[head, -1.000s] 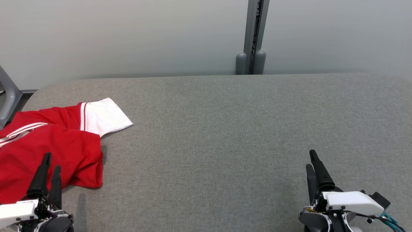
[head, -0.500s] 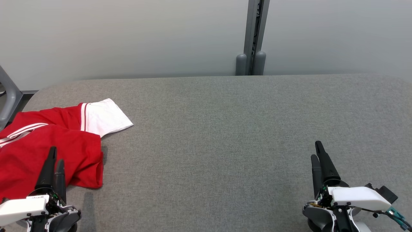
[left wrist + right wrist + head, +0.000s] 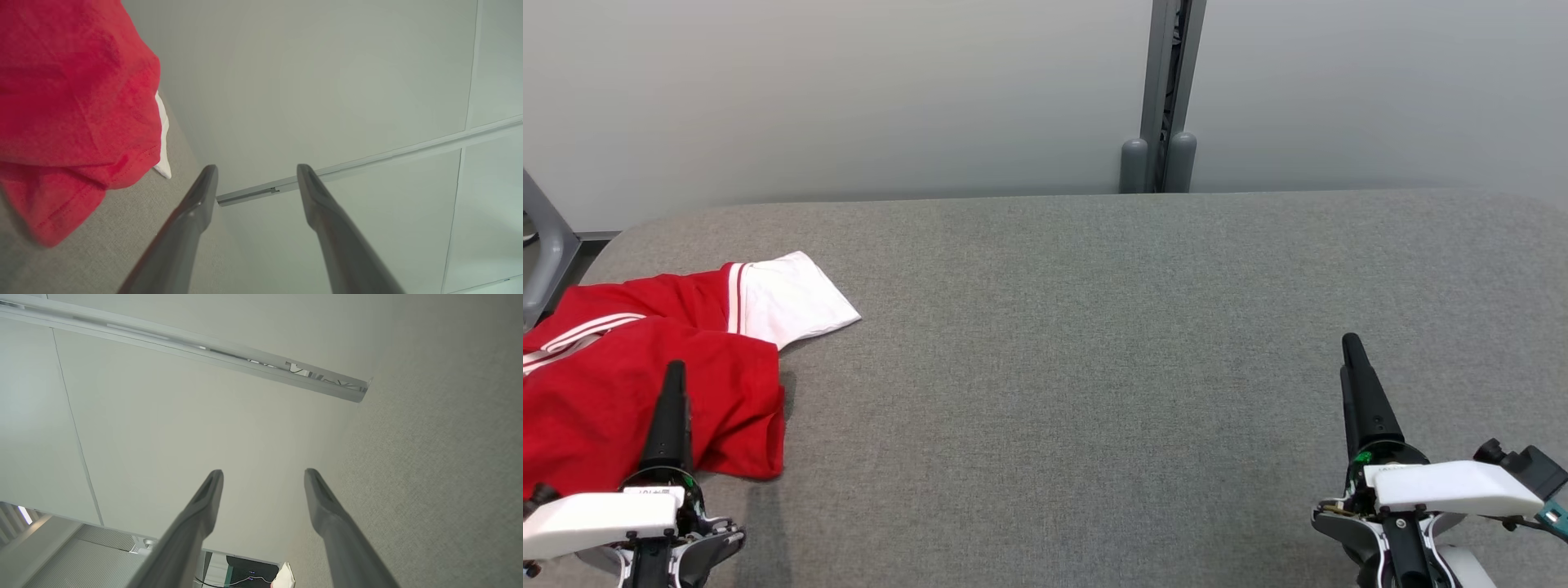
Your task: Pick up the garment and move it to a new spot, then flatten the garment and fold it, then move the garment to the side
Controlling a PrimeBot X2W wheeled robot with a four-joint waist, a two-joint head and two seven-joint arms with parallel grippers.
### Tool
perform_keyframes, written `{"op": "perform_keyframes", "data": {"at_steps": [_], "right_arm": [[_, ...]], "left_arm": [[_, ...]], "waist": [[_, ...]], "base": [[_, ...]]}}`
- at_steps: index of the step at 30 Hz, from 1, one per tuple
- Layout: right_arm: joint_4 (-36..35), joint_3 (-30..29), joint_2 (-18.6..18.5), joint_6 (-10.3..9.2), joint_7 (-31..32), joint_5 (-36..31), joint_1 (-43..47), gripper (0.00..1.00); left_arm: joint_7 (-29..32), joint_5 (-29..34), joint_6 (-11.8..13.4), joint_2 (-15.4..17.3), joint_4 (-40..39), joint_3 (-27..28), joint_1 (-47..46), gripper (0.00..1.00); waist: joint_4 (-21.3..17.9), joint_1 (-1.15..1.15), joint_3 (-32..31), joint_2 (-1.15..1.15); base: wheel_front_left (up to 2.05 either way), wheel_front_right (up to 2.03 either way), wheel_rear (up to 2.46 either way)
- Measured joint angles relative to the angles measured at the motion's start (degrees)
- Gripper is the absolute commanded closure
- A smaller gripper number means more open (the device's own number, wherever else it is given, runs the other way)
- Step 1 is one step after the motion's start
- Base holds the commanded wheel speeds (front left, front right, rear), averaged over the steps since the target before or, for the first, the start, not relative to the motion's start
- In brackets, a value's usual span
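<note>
Two claws rise from the near edge of the worktop (image 3: 1094, 327), a broad slab with rounded corners covered in gray, finely woven cloth. The garment (image 3: 621, 392) lies at the worktop's left end and runs out of the head view on that side. It is a red knit jersey, crumpled into soft folds. Its white sleeve (image 3: 796, 298), set off by thin red and white stripes, is spread flat toward the worktop's middle. A stitched hem shows in the left wrist view.

The left claw (image 3: 675, 376) stands at the worktop's near left. Its long, dark, tapered fingers (image 3: 196, 212) are spread apart with nothing between them. In the head view the tips lie over the jersey's near part; whether they touch it I cannot tell. The right claw (image 3: 1349, 347) stands at the worktop's near right over bare cloth, likewise spread wide and empty.

Behind the worktop's far edge stand smooth pale wall panels (image 3: 849, 98) and a slim gray metal post (image 3: 1168, 82).
</note>
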Motion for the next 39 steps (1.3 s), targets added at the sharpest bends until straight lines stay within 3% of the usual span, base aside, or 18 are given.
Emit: {"op": "perform_keyframes", "data": {"at_steps": [17, 39], "right_arm": [[-2.12, -1.52, -0.19, 0.01, -0.41, -15.50, 0.09, 0.00], [-3.69, -4.64, -0.36, 0.01, -0.94, -39.11, 0.09, 0.00]], "left_arm": [[-5.50, 16.05, 0.45, 0.01, -3.60, -3.45, 1.12, 0.00], [-11.77, 38.84, 2.90, 0.00, -7.15, -8.71, 3.44, 0.00]], "waist": [[-0.13, 0.00, 0.09, 0.00], [-0.59, 0.00, 0.15, 0.00]], "base": [[0.00, 0.00, 0.00], [0.00, 0.00, 0.00]]}}
